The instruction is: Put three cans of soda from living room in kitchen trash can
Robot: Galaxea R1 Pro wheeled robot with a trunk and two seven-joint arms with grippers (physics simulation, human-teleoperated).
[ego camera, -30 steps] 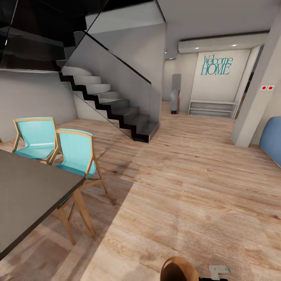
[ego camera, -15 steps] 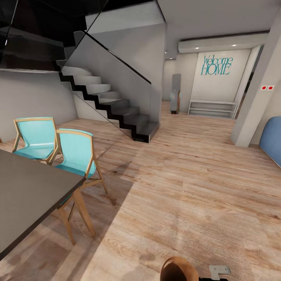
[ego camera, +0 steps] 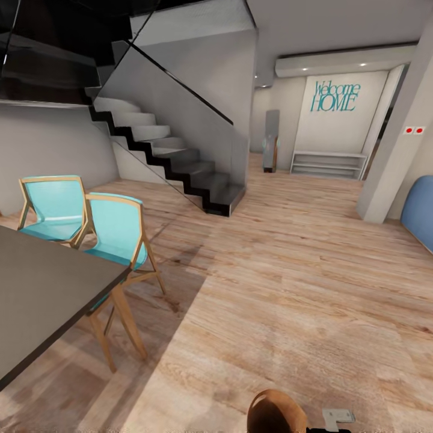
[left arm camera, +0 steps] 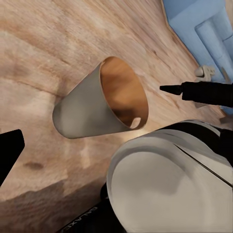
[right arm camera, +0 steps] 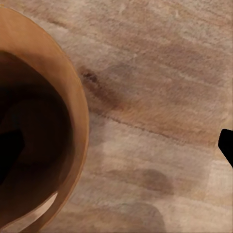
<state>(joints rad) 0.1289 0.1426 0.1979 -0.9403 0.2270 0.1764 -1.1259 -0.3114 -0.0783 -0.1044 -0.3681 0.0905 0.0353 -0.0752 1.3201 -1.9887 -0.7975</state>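
Observation:
The tash can (ego camera: 273,412) stands on the wood floor at the lower edge of the head view, copper-brown inside and pale grey outside (left arm camera: 82,109). My right gripper (right arm camera: 119,148) is beside and above it with the jaws wide apart: neither dark finger (right arm camera: 9,150) is inside the can. A grey part of that gripper (ego camera: 337,416) lies just right of the can. My left gripper (left arm camera: 116,155) hangs beside the can, open and holding nothing. The cans of soda are out of view.
A dark table (ego camera: 42,300) and two turquoise chairs (ego camera: 114,231) stand at the left. A black staircase (ego camera: 174,165) rises behind them. Open wood floor (ego camera: 288,282) runs ahead to a hallway with a white shelf (ego camera: 328,163). A blue sofa (ego camera: 420,210) sits at the right.
The whole head picture has shifted slightly upward, so the camera has moved. The can and both grippers hold their places.

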